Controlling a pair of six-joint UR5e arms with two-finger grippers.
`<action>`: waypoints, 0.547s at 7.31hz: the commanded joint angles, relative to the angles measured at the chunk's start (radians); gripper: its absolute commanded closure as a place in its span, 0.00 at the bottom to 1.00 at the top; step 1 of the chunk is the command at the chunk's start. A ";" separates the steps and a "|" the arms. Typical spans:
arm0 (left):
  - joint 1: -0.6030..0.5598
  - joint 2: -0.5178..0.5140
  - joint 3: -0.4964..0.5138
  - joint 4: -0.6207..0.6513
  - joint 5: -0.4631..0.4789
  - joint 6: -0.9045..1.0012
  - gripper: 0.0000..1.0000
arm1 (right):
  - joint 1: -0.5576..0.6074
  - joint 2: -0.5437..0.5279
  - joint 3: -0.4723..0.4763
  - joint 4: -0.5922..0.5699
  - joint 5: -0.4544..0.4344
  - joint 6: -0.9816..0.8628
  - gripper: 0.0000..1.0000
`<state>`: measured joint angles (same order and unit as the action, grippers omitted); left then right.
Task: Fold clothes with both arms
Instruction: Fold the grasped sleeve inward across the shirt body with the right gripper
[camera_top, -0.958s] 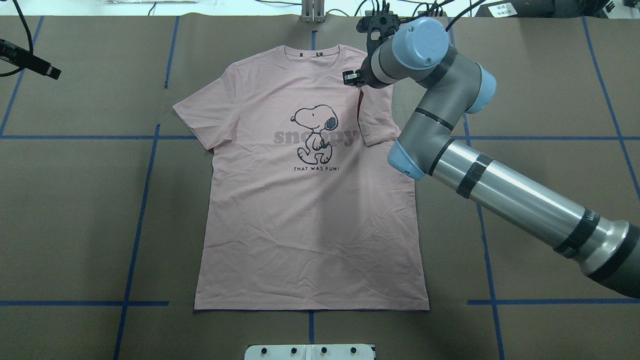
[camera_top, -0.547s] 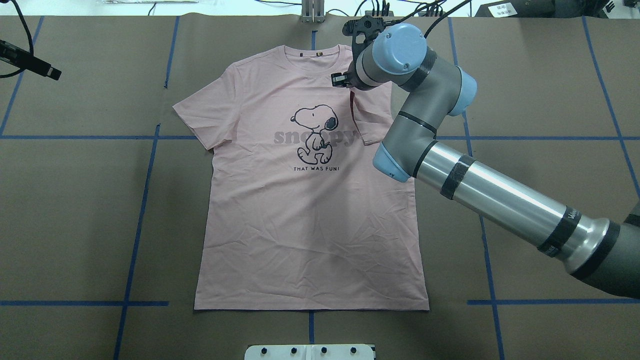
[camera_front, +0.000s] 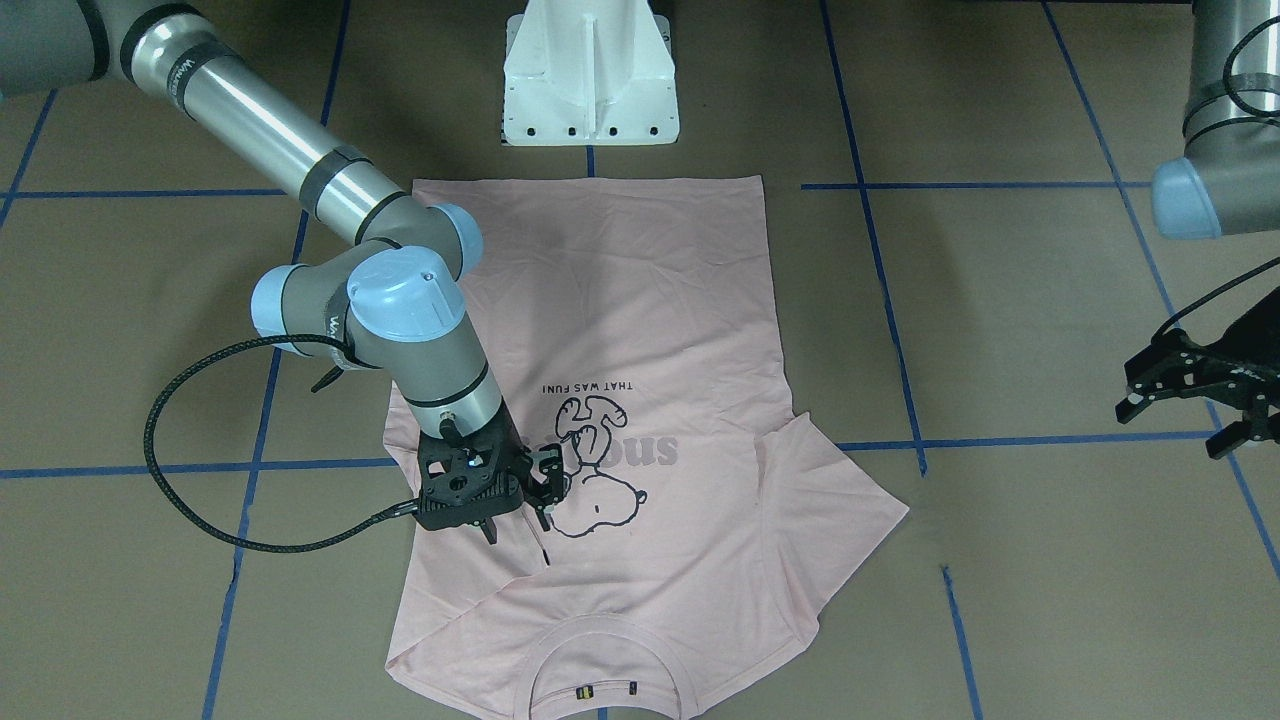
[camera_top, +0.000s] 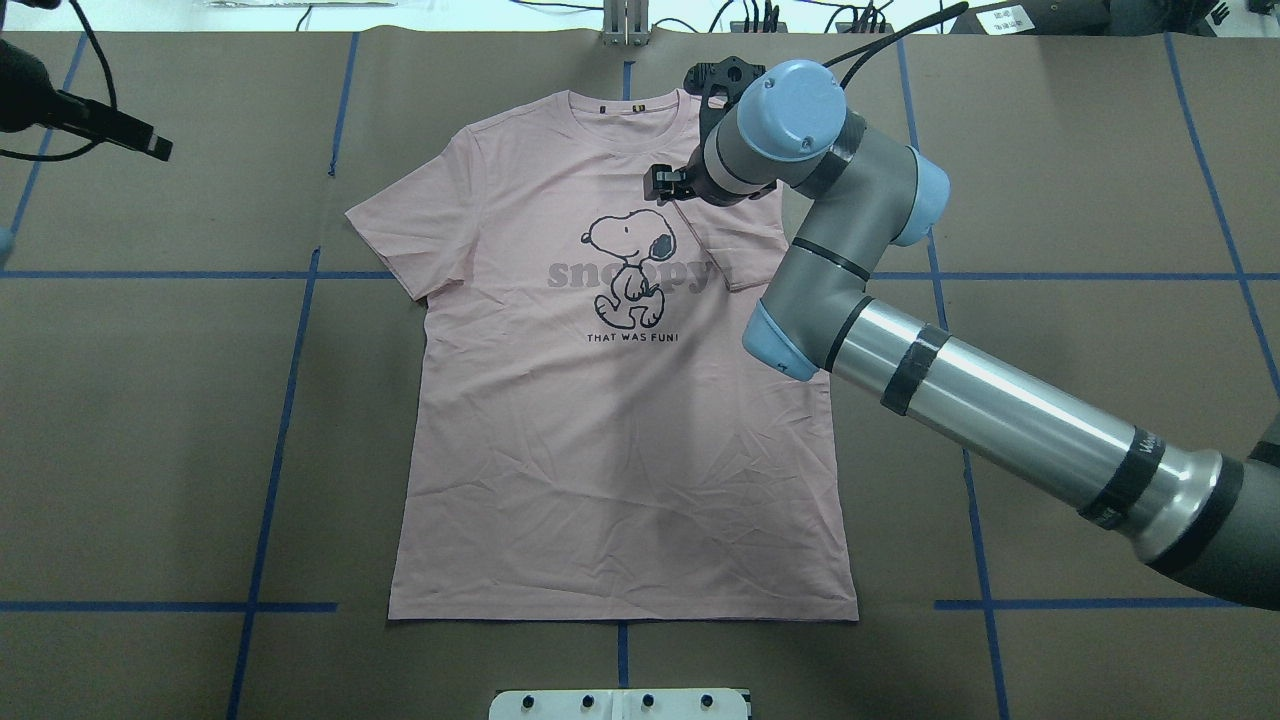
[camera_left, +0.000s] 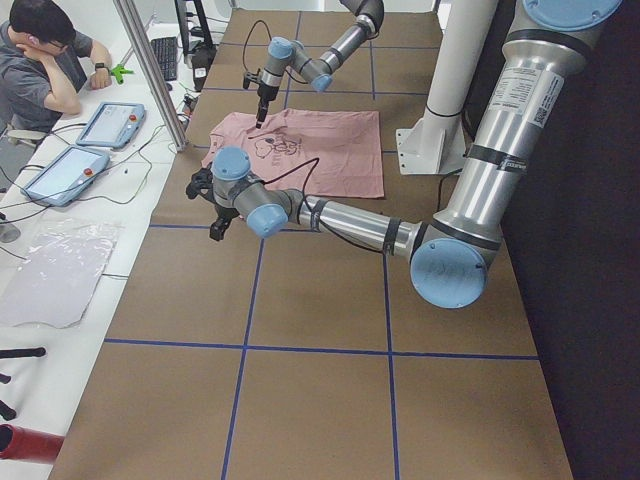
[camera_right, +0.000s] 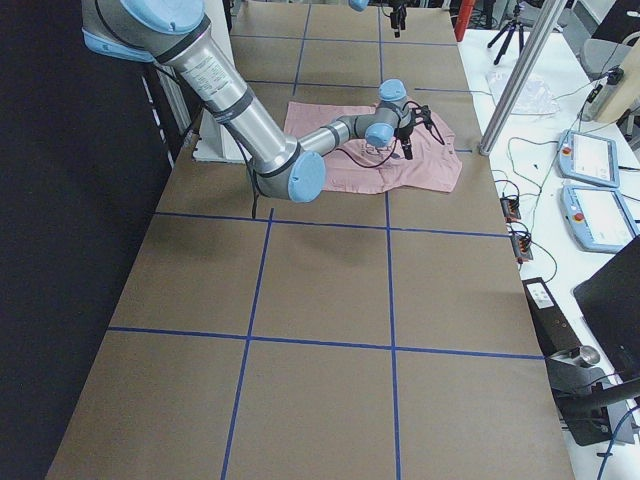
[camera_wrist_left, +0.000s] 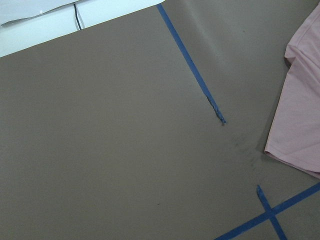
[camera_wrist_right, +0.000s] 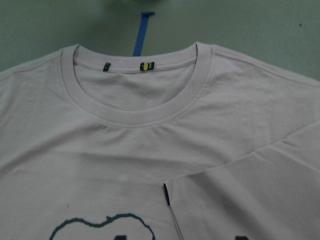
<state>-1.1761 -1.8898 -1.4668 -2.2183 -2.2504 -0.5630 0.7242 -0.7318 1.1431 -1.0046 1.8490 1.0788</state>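
Right claw (camera_top: 661, 184) shifted inward | sleeve (camera_top: 735, 240) — folded onto T-shirt (camera_top: 600, 450)

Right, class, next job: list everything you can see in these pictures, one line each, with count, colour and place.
T-shirt: one, pale pink with a black Snoopy print, flat mid-table, one sleeve folded in over the chest.
Table cover: one, brown, under everything.
Tape lines: several, blue, gridding the cover.
Pedestal base: one, white, at the shirt's hem end.
Tablets: two, grey-blue, on the white worktop beside the table.
Person: one, dark grey top, seated at that worktop.
Right gripper: one, black, opening over the folded sleeve's hem.
Left gripper: one, black, open, above bare cover beside the shirt.
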 joint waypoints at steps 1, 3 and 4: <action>0.184 -0.041 0.011 -0.090 0.220 -0.353 0.00 | 0.024 -0.104 0.233 -0.267 0.084 0.023 0.00; 0.260 -0.110 0.070 -0.083 0.349 -0.484 0.00 | 0.096 -0.138 0.373 -0.484 0.149 -0.009 0.00; 0.295 -0.152 0.132 -0.083 0.415 -0.518 0.00 | 0.122 -0.209 0.448 -0.491 0.185 -0.072 0.00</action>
<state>-0.9275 -1.9937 -1.3957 -2.3012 -1.9170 -1.0235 0.8101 -0.8741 1.4971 -1.4390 1.9900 1.0632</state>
